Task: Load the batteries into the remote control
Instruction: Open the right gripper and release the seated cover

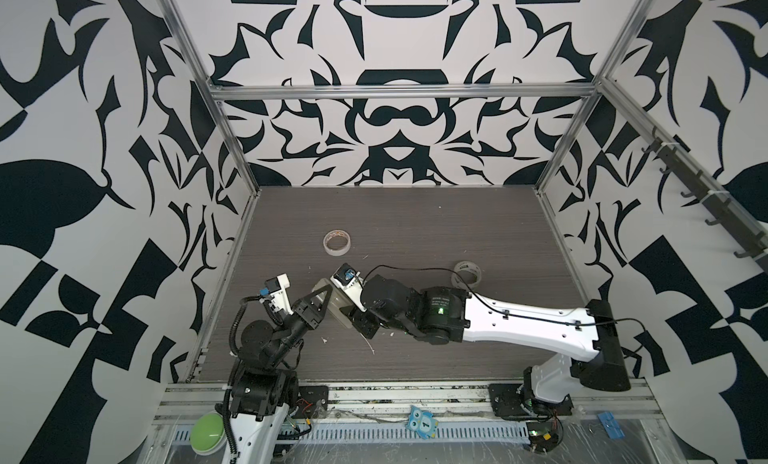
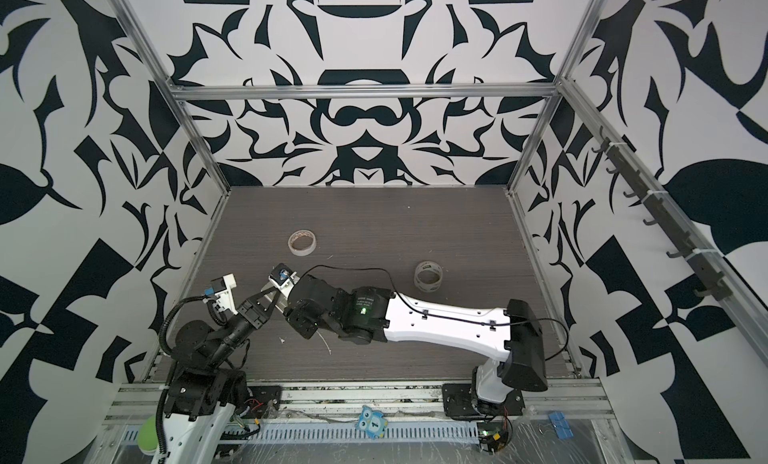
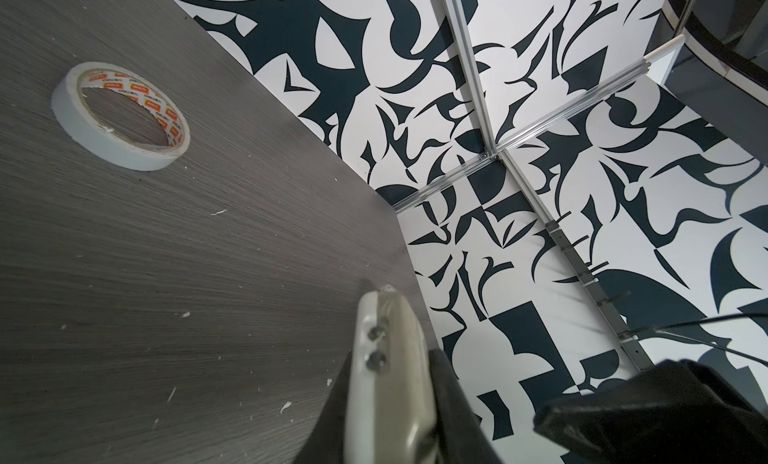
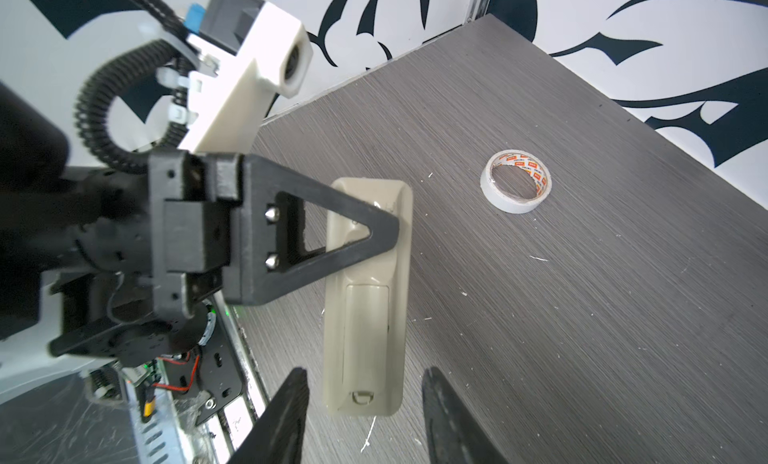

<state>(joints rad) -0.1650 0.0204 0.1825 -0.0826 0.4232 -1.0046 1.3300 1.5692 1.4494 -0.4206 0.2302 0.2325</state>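
The remote control (image 4: 365,316) is a slim beige bar, held above the table with its plain back towards the right wrist camera. A long cover panel with a small latch (image 4: 362,396) shows on that back. My left gripper (image 4: 380,233) is shut on the remote's upper part, one black triangular finger lying across the back. In the left wrist view the remote (image 3: 390,358) stands edge-on between the jaws. My right gripper (image 4: 365,374) is open, its fingertips either side of the latch end and apart from it. In a top view the remote (image 1: 332,304) lies between both wrists. The batteries are out of view.
A white tape roll (image 1: 337,242) lies on the dark wood-grain table (image 1: 415,216) behind the grippers, and a clear tape roll (image 1: 466,274) lies to the right by my right forearm. White scraps dot the table. Patterned walls and aluminium rails enclose it.
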